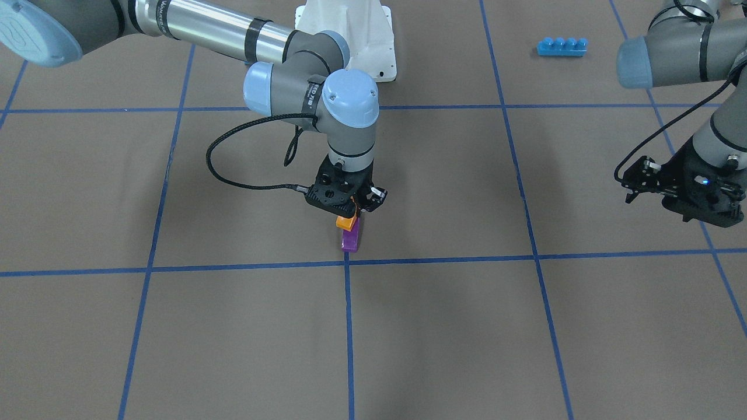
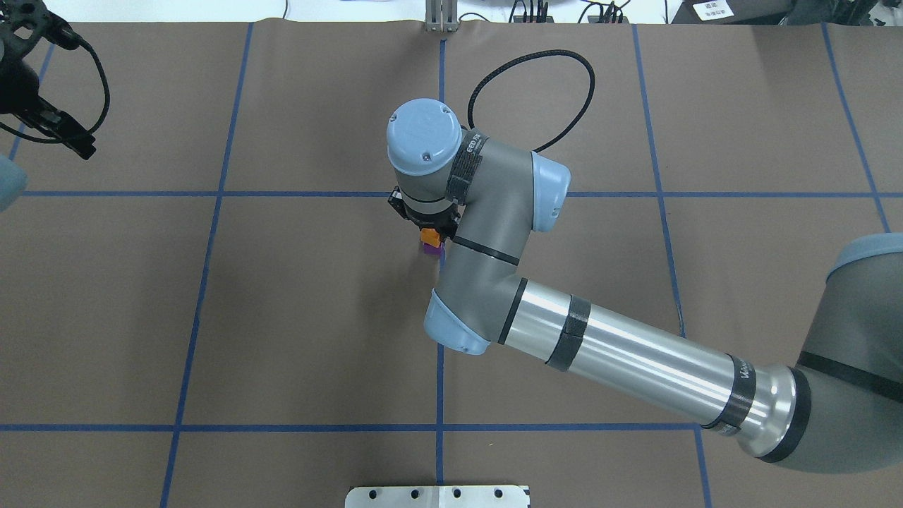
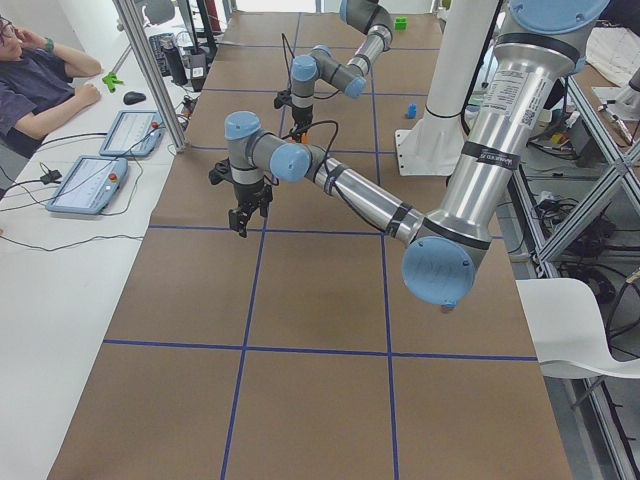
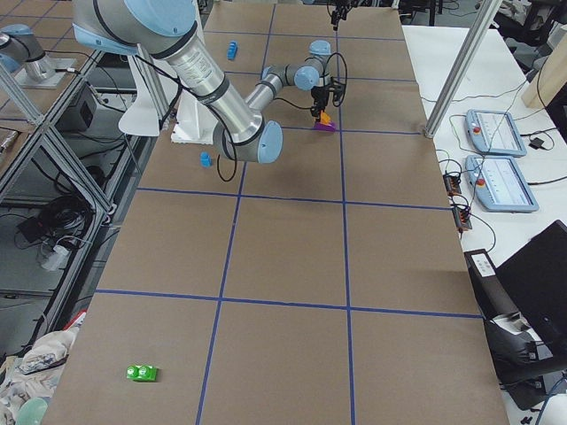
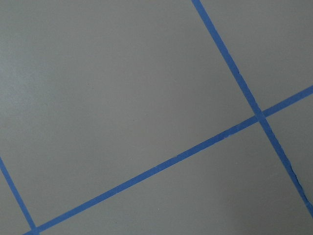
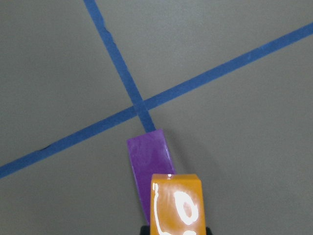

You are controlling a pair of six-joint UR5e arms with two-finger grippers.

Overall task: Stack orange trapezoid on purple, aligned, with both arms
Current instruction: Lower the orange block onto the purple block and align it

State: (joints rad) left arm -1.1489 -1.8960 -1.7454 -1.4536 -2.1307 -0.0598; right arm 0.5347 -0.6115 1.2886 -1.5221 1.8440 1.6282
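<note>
Right hand (image 1: pixel 353 211): pointed down at the brown surface (image 1: pixel 175 326), clamped on the small glossy orange plastic trapezoid brick (image 1: pixel 346 222).
Orange brick: hung just over the glossy purple plastic sloped brick (image 1: pixel 350 239), offset sideways; contact could not be told.
Purple brick: lay on the surface beside a blue tape crossing (image 6: pixel 139 105), clear in the right wrist and front views; overhead, the arm's wrist hid most of both bricks.
Long blue four-stud brick (image 1: pixel 562 46): well apart, toward the robot's base.
Left hand (image 1: pixel 633 182): fingers spread, holding nothing, far off to the side; its wrist view showed only surface and tape.
</note>
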